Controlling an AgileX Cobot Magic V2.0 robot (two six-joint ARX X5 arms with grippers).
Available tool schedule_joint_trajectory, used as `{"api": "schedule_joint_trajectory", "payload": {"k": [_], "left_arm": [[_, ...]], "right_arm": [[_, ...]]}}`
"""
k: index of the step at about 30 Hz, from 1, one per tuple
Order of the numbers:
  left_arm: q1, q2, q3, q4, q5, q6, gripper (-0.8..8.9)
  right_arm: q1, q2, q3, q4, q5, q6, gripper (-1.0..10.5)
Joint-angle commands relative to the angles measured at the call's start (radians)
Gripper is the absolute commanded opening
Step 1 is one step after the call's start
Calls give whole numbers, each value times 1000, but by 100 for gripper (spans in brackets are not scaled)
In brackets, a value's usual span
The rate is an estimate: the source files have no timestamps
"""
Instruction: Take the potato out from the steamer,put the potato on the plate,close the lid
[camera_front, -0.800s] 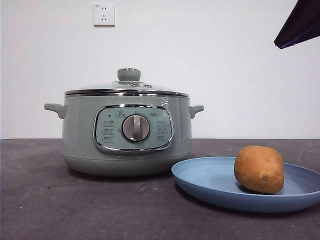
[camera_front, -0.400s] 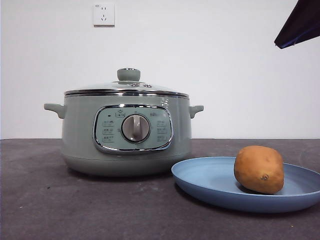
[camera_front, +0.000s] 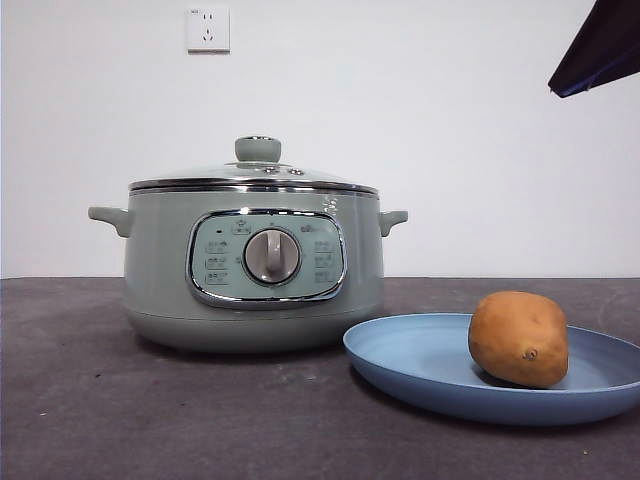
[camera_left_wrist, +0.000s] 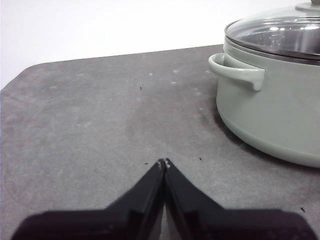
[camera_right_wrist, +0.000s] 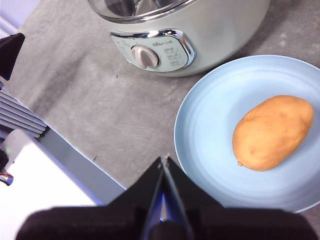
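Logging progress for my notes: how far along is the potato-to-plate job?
It looks finished. The potato lies on the plate, and the lid sits closed on the steamer. Nothing is in hand: the left gripper and right gripper hang clear with jaws shut and empty. No step appears left.

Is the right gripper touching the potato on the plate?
Apart. The right wrist view shows bare blue plate between the shut right gripper and the potato.
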Motion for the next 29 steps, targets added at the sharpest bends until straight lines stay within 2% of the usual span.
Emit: {"api": "schedule_joint_trajectory", "payload": {"k": [1, 11, 16, 18, 24, 29], "left_arm": [[3, -3, -17, 4, 0, -6, -4], [3, -3, -17, 4, 0, -6, -4], [3, -3, -17, 4, -1, -6, -4], [3, -3, -17, 4, -1, -6, -4], [3, -3, -17, 5, -1, -6, -4], [3, -3, -17, 4, -1, -6, -4]], "right_arm": [[1, 0, 6, 5, 3, 5, 1], [5, -5, 6, 2, 0, 5, 1], [-66, -91, 1, 39, 105, -94, 1], [-116, -148, -14, 99, 100, -126, 1], [-291, -352, -177, 349, 124, -157, 1], [-398, -503, -409, 562, 135, -134, 1]]}}
